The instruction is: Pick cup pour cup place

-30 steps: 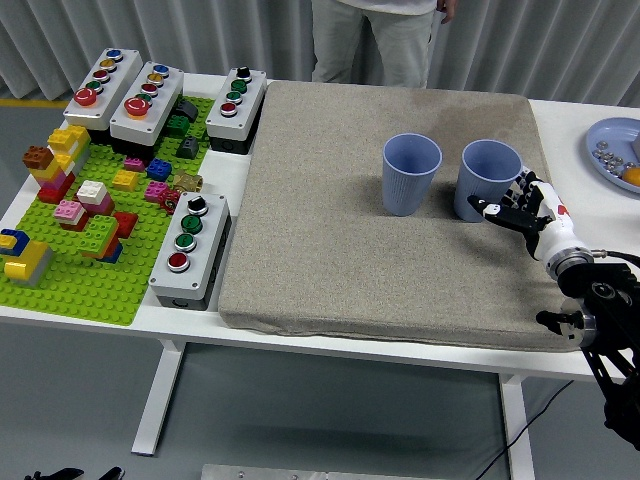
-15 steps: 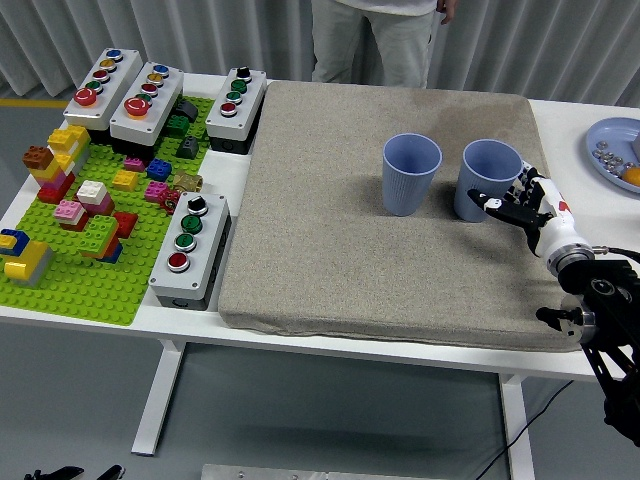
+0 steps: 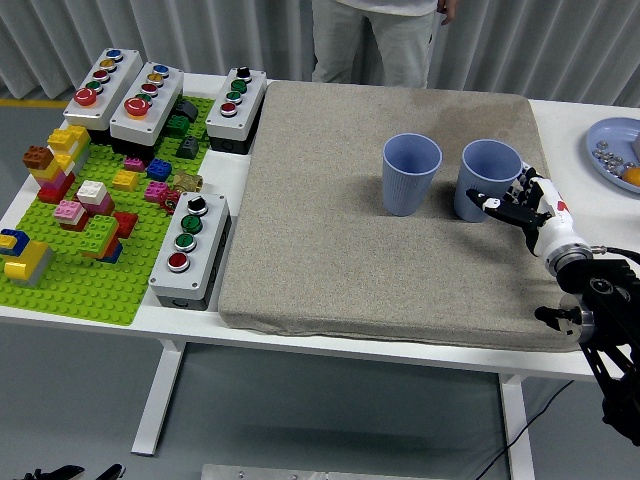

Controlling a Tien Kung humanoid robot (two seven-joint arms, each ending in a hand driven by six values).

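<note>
Two blue cups stand upright on the beige mat [image 3: 340, 250]. The left cup [image 3: 411, 174] is near the mat's middle right. The right cup [image 3: 487, 178] stands beside it. My right hand [image 3: 522, 204] comes in from the lower right, its fingers spread and just against the right cup's near right side, not closed around it. The left hand's fingertips show at the bottom left edge.
A green brick plate [image 3: 70, 270] with several coloured bricks and several grey button boxes [image 3: 190, 248] fill the table's left. A blue plate [image 3: 615, 150] with small items is at the far right. A person stands at the far side [image 3: 375, 40].
My right hand has stayed in place against the right cup. The cups have not moved.
</note>
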